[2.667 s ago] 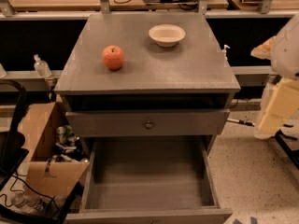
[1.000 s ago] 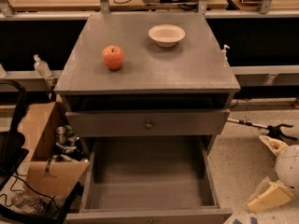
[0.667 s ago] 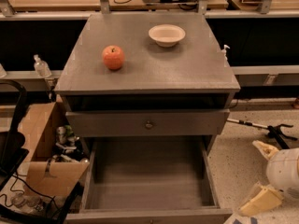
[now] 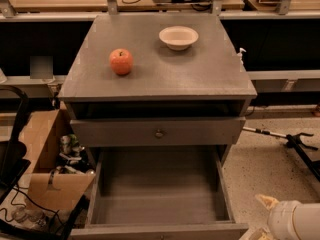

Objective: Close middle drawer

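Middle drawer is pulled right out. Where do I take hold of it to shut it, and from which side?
Take the middle drawer by the middle of its front board, coming from the front. The box is pulled far out, so that board's top edge is exposed and a straight push runs it in. Its knob is hidden. The gripper sits low, right of the drawer.

The grey middle drawer (image 4: 159, 196) stands pulled fully out, pincer (image 4: 262, 215) beside its front right corner.
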Robot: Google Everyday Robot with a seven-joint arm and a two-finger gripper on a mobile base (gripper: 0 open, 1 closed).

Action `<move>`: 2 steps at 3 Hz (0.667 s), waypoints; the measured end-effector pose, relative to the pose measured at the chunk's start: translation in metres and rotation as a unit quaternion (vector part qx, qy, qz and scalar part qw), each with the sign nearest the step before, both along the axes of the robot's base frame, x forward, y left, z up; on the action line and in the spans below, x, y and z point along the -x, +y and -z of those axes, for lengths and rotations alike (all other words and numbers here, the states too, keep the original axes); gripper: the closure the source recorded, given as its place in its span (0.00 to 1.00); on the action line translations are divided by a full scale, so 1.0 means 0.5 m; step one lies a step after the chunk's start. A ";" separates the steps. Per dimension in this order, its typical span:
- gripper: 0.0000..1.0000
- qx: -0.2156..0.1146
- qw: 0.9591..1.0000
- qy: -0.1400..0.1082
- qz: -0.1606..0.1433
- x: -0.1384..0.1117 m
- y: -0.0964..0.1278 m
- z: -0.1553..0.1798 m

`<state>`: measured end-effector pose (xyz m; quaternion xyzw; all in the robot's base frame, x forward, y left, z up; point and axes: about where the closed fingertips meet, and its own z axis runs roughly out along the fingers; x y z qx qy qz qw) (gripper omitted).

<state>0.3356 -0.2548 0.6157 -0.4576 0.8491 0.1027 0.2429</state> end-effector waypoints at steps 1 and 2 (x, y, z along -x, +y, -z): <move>0.42 -0.028 0.999 0.010 0.016 0.046 0.002 0.123; 0.66 -0.062 0.998 0.009 0.026 0.107 -0.019 0.252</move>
